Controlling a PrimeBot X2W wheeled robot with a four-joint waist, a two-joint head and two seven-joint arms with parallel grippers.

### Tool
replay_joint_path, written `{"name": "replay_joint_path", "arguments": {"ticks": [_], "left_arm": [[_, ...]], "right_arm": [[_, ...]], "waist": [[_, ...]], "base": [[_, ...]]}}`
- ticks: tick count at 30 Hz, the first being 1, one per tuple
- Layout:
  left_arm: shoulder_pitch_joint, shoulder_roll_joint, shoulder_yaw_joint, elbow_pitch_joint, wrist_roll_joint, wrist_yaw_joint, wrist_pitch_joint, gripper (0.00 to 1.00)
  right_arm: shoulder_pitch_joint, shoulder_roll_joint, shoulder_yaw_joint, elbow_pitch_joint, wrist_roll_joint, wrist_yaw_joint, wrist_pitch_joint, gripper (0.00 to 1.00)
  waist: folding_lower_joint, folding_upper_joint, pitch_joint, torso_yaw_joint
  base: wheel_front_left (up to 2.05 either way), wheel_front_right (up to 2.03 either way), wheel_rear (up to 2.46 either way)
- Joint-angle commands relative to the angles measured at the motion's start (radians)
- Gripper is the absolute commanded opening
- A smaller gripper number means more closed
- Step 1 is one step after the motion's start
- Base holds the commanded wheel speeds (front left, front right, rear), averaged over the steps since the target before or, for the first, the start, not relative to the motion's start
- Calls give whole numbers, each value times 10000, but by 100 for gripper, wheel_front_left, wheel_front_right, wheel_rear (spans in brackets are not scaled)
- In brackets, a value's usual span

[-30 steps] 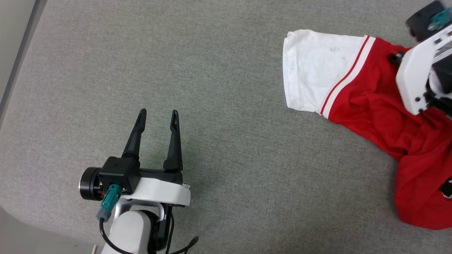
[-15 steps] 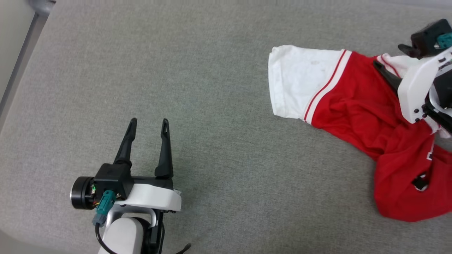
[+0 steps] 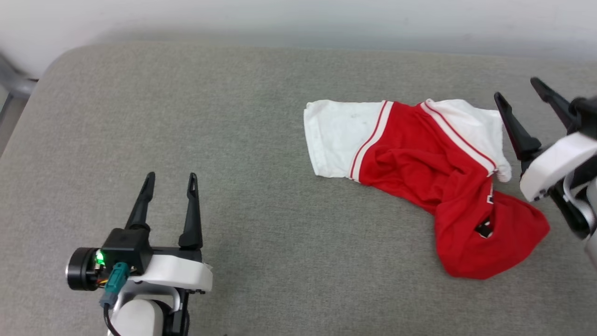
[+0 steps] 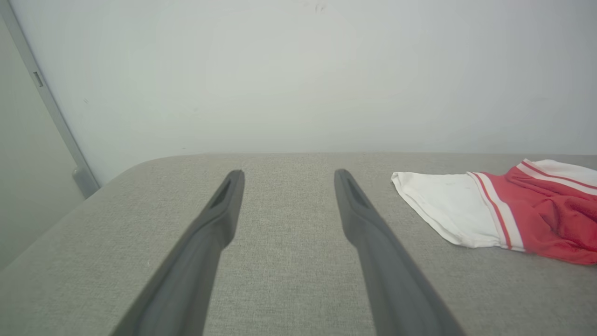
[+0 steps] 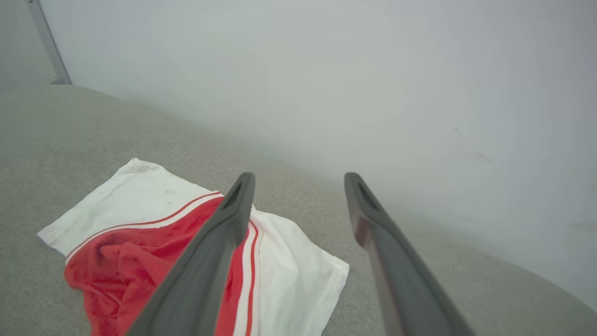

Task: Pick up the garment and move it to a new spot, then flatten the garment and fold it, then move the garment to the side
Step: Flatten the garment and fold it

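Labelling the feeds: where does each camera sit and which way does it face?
Head view: on the head, looking forward and down at the shirt on the cushion; left gripper lower left, right gripper at the right edge.
Left wrist view: on that wrist, looking along its fingers across the cushion to the wall.
Right wrist view: on that wrist, looking along its fingers over the shirt.
Shared: the shirt, in all three.

right end effector blurry, partly off-frame
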Motion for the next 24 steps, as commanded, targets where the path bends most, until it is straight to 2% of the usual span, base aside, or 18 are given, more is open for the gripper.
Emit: {"name": "replay_joint_path", "arguments": {"ticks": [1,7,12,15,18,24], "left_arm": [[-62,142,132,46,68,-103,-26,100],[-719,443,323,227,179,-462,-26,100],[-1914,826,207,752,181,-852,-26,100],[-2854,1105,-37,1351,44,-1078,-4,100],[-3976,1371,-471,1857,-183,-1246,454,100],[-6100,2017,-1846,2655,-1316,-1319,2310,100]], "right_arm": [[665,257,-771,-405,-427,-10,-53,100],[3236,1325,-3622,-2517,-2041,-9,-51,100],[5050,2372,-5035,-4049,-2997,-9,-53,100],[5792,2867,-5520,-4676,-3406,-9,-54,100],[6369,3270,-5820,-5142,-3663,-9,3,100],[6924,3787,-6014,-5827,-3955,-9,147,100]], "waist": [[0,0,-315,-338],[0,0,-465,-685],[0,0,-417,-974],[0,0,-324,-1126],[0,0,-185,-1267],[0,0,188,-1602]], "base": [[0,0,0],[0,0,0],[0,0,0],[0,0,0],[0,0,0],[0,0,0]]}}
